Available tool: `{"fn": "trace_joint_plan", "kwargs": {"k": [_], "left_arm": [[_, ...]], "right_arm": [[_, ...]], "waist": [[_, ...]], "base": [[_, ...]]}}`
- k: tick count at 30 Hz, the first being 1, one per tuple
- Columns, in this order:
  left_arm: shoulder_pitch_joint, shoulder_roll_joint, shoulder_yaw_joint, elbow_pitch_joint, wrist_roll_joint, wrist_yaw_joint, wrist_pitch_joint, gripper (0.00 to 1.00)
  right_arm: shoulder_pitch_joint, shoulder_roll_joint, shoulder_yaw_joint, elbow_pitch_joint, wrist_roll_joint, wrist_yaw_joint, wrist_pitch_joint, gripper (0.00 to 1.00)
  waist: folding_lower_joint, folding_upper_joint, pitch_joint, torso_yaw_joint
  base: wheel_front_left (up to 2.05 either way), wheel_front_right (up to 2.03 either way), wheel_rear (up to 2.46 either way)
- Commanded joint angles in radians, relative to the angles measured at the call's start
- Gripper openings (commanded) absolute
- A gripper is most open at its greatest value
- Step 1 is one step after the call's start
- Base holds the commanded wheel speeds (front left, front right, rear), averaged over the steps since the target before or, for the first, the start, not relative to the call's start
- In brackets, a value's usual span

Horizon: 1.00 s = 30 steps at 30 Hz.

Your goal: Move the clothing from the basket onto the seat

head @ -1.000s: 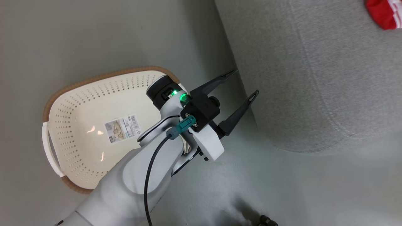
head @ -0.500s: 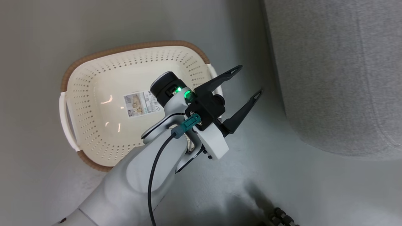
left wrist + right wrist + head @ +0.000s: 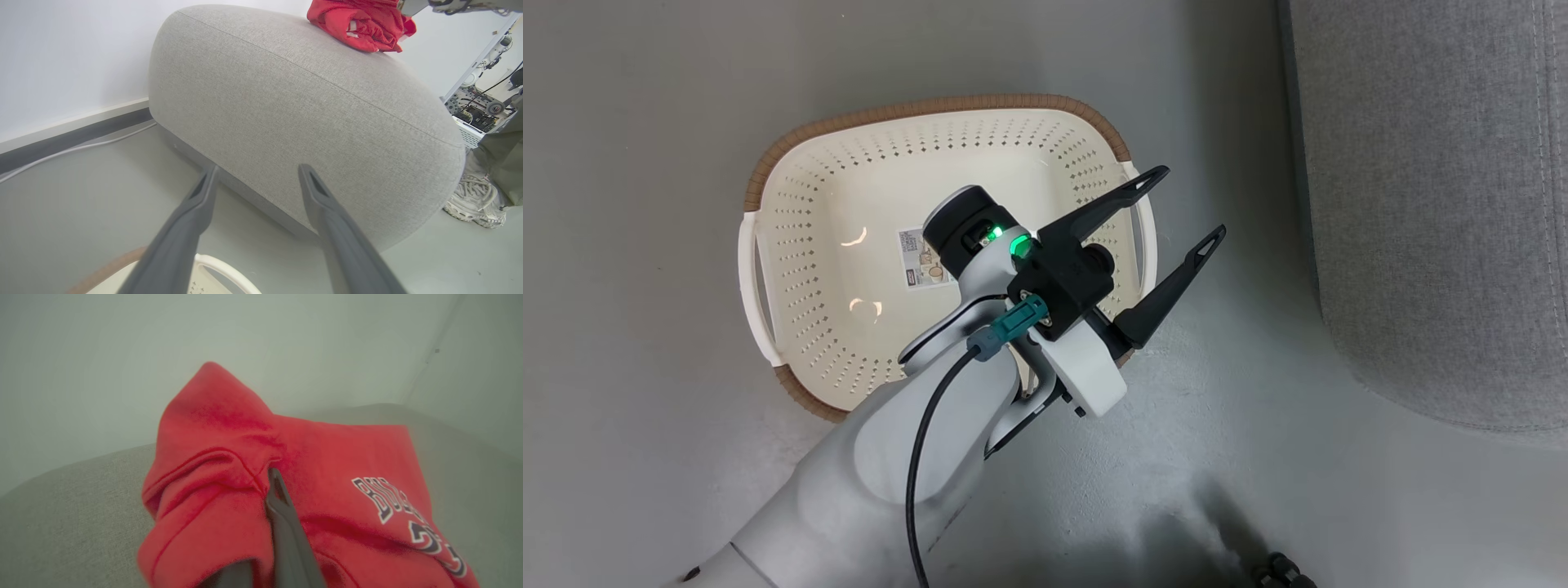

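- Red fabric, the clothing (image 3: 359, 20), is found lying bunched on top of the seat (image 3: 286, 102). Dark lettering edged in white is noted on it in the right wrist view.
- The basket (image 3: 792, 269) is found on the floor just beside the seat, not touching it.
- The inside of the basket is recorded as bare wherever it can be seen. The perforated walls and the label sticker (image 3: 923, 261) on the bottom are exposed. Part of the inside is hidden behind the left arm and cannot be vouched for.
- The left gripper (image 3: 1191, 202) is held above the basket edge nearest the seat. Its fingers are spread wide, nothing is held between them, and they are pointed at the seat's side.
- The right gripper (image 3: 269, 486) is found over the seat top. Its fingers are drawn close together with a fold of the clothing gathered between them. One finger is largely covered by fabric.
- A person's shoe (image 3: 474, 200) is noted on the floor at the far end of the seat.
- The transfer is judged all but complete, since no garment is seen outside the seat.
- Release of the gripped fold and withdrawal of the right arm are judged to be the remaining work. A check of the hidden part of the basket is advised.
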Motion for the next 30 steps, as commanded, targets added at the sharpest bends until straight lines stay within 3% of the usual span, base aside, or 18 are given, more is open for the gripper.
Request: {"fn": "trace_joint_plan", "kwargs": {"k": [1,14,30], "left_arm": [[0.016,-0.004,0.018,-0.029,-0.014,0.005,-0.005,1.00],[0.081,-0.004,0.055,-0.063,-0.053,0.011,-0.005,1.00],[0.317,-0.004,0.316,-0.073,-0.036,0.049,-0.005,1.00]], "right_arm": [[0.065,-0.033,0.025,-0.040,0.026,0.003,-0.005,1.00],[0.355,0.003,0.186,-0.206,0.155,0.003,-0.005,1.00],[0.613,0.133,0.337,-0.411,0.194,0.003,-0.005,1.00]], "waist": [[0.0000,0.0000,-0.012,0.003],[0.0000,0.0000,-0.137,0.023],[0.0000,0.0000,-0.392,0.122]], "base": [[0.00,0.00,0.00],[0.00,0.00,0.00],[0.00,0.00,0.00]]}}
